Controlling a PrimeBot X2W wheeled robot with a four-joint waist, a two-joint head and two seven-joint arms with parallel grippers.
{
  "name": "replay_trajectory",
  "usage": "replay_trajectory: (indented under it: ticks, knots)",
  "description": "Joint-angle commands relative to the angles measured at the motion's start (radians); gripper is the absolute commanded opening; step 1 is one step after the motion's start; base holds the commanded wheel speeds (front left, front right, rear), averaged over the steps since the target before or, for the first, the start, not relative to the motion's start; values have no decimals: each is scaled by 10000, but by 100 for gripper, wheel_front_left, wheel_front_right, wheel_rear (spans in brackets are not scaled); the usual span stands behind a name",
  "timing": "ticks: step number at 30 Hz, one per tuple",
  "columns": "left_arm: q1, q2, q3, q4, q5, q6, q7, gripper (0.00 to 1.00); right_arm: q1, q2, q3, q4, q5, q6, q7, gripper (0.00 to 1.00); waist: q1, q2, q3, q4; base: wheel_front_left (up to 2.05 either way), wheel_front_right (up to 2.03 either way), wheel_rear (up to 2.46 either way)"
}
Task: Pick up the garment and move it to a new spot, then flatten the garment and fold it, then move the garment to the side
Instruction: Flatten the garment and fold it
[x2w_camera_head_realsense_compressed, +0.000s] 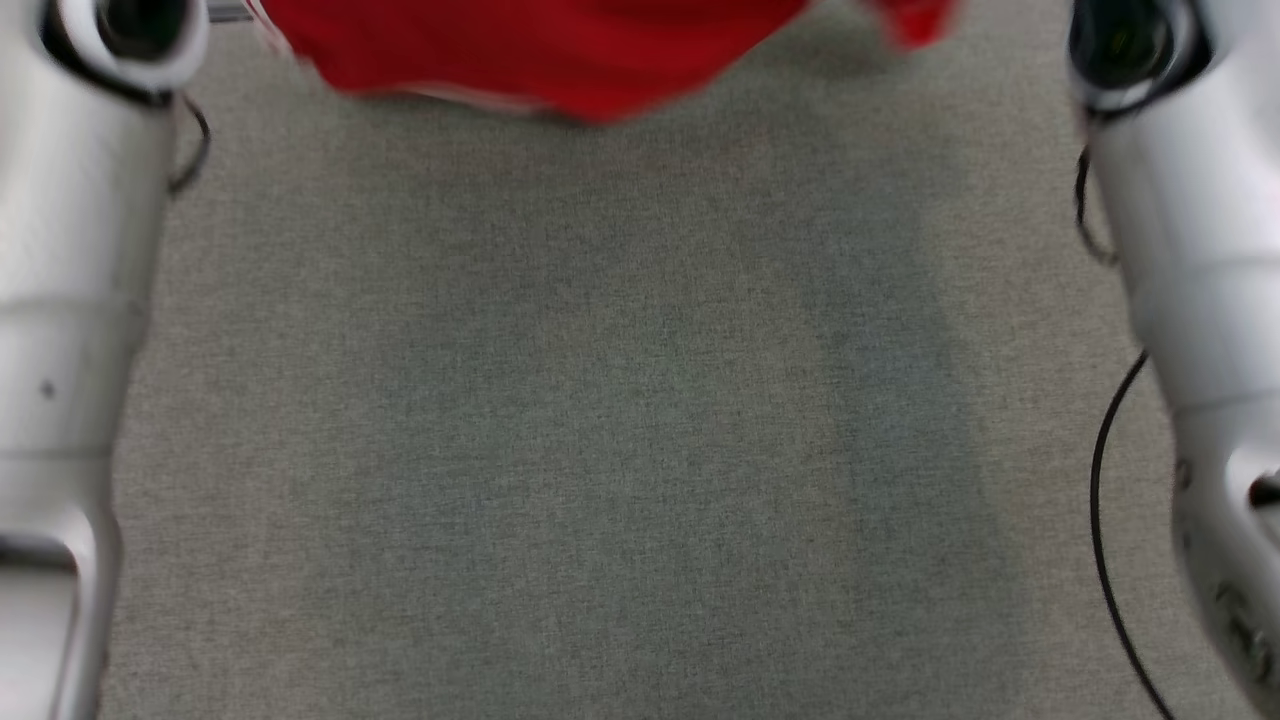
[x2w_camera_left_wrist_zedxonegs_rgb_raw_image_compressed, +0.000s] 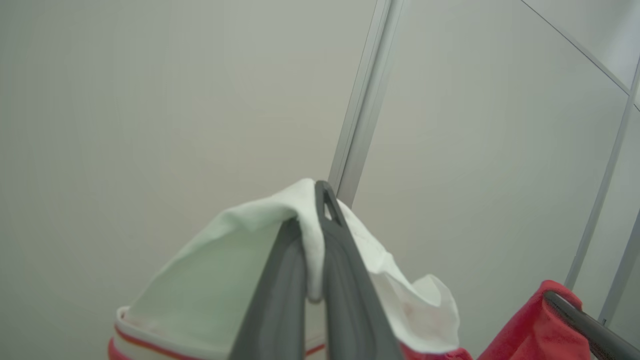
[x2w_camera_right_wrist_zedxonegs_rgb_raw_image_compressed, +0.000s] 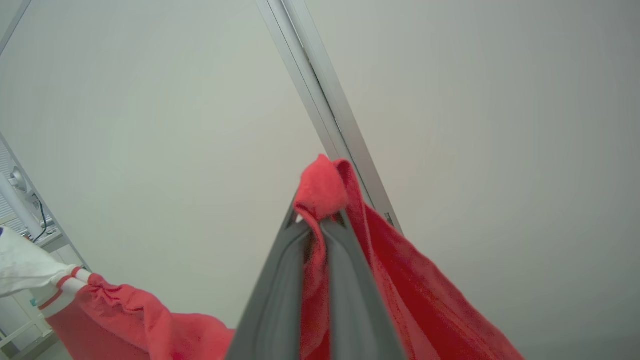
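Item: red garment (x2w_camera_head_realsense_compressed: 540, 50) with white trim, held aloft between two hands.
Left hand (x2w_camera_left_wrist_zedxonegs_rgb_raw_image_compressed: 311, 215) pinches a white part of the cloth, fingers pressed together on it; right hand (x2w_camera_right_wrist_zedxonegs_rgb_raw_image_compressed: 319, 220) pinches a red fold likewise (a tuft pokes out past the fingertips). The garment hangs blurred above the grey desk (x2w_camera_head_realsense_compressed: 640, 420), toward its far edge, off the surface, its shadow cast below.

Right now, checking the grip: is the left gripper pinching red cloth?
No, the left gripper is shut on white cloth of the garment.
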Motion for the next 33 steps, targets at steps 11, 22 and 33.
replay_trajectory:
  ticks: [11,22,33]
  knots:
    - [-4134,-628,-1115,1692,-499,-78,-640,0,-3719,-254,-620,2388,44,5,-408,0,-5,-5,763,18,0,0,0]
    - [-2814,-252,-2053,1963,-1685,-79,-1108,0,-2424,-39,258,2388,558,5,-612,0,-5,-5,877,-153,0,0,0]
    - [3053,418,-612,-1214,-1553,-79,-1164,0,2071,-326,1102,95,1237,5,-654,0,-5,-5,-79,-342,0,0,0]
